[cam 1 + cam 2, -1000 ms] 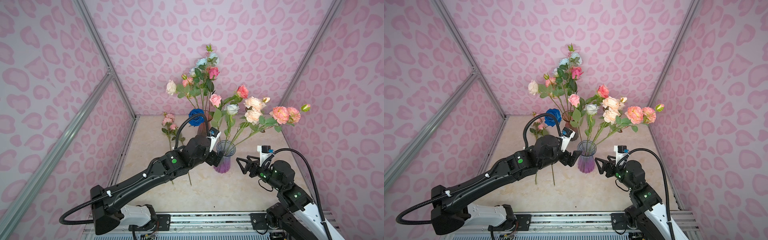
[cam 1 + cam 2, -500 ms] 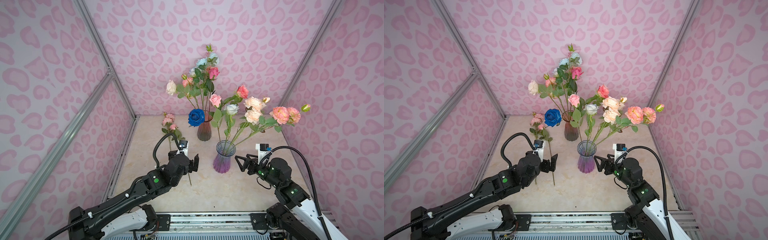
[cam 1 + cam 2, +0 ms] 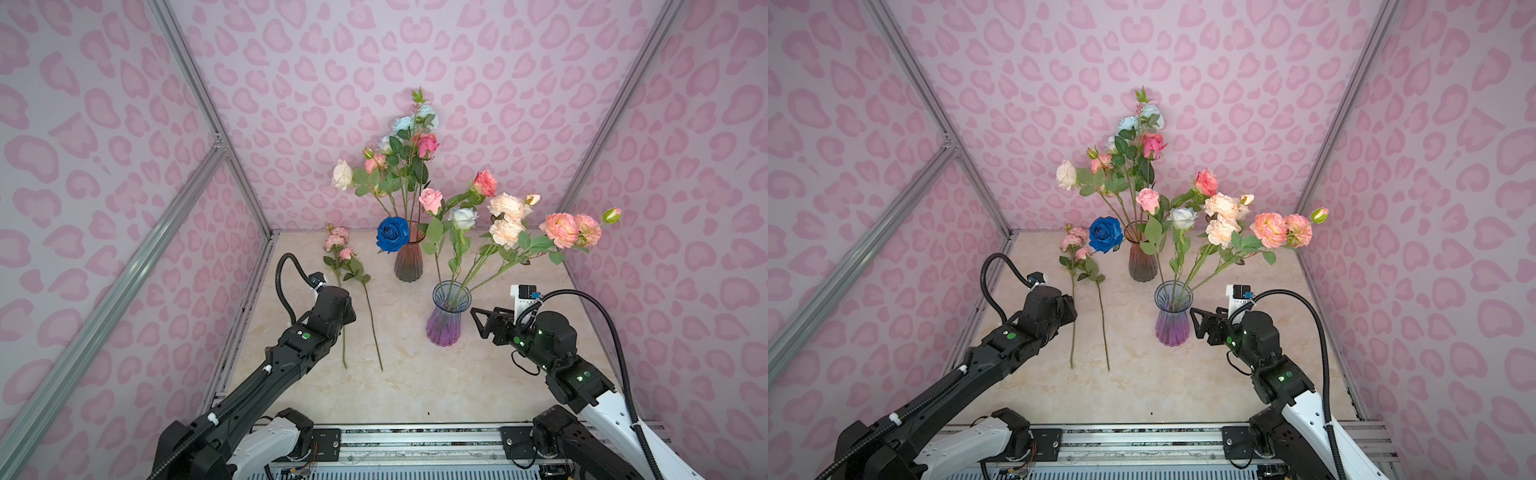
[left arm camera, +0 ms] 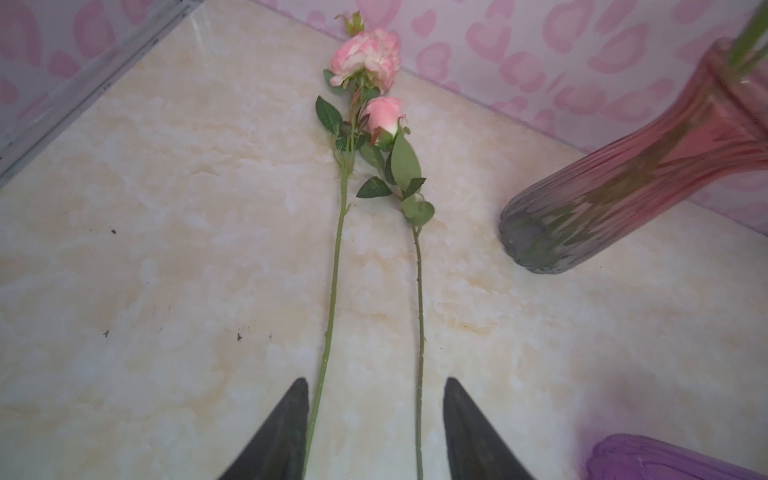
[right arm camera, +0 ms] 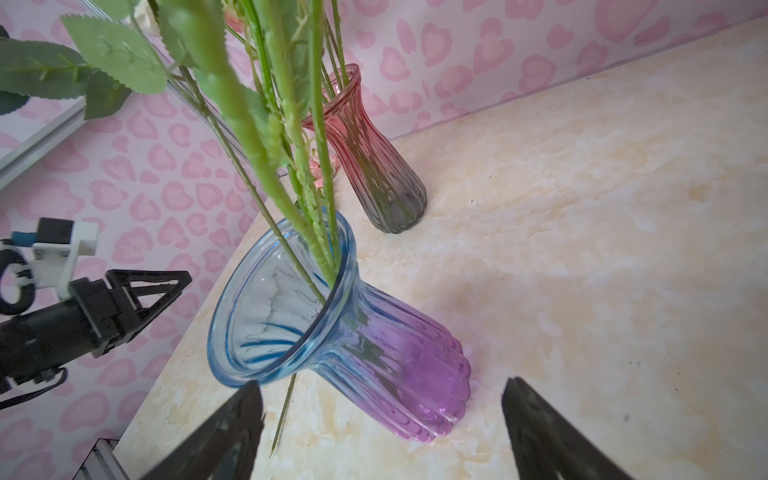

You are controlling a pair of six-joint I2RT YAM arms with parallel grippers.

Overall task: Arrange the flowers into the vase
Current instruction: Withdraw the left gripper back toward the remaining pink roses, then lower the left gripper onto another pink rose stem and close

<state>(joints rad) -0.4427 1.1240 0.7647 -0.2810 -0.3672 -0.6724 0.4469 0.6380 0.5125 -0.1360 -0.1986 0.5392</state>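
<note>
Two flowers lie on the table at the left: a pink carnation (image 3: 337,237) (image 4: 368,54) and a pink rosebud (image 3: 345,252) (image 4: 384,116). In the left wrist view my left gripper (image 4: 376,399) is open, well above the table, with both green stems seen between its fingers; the carnation's stem lines up with one finger. The purple-and-blue vase (image 3: 446,324) (image 5: 374,353) holds peach, cream and pink flowers (image 3: 505,216). My right gripper (image 3: 478,322) (image 5: 382,386) stands open just right of this vase, level with its body, holding nothing.
A red-and-grey vase (image 3: 408,262) (image 4: 623,187) stands behind, near the back wall, holding a deep blue rose (image 3: 392,233) and tall pink, cream and pale blue flowers (image 3: 409,141). Pink patterned walls close in the back and both sides.
My left arm has drawn back from the purple vase's rim, moved left and come down over the two lying stems, and its jaws have narrowed. The right arm has barely moved.
</note>
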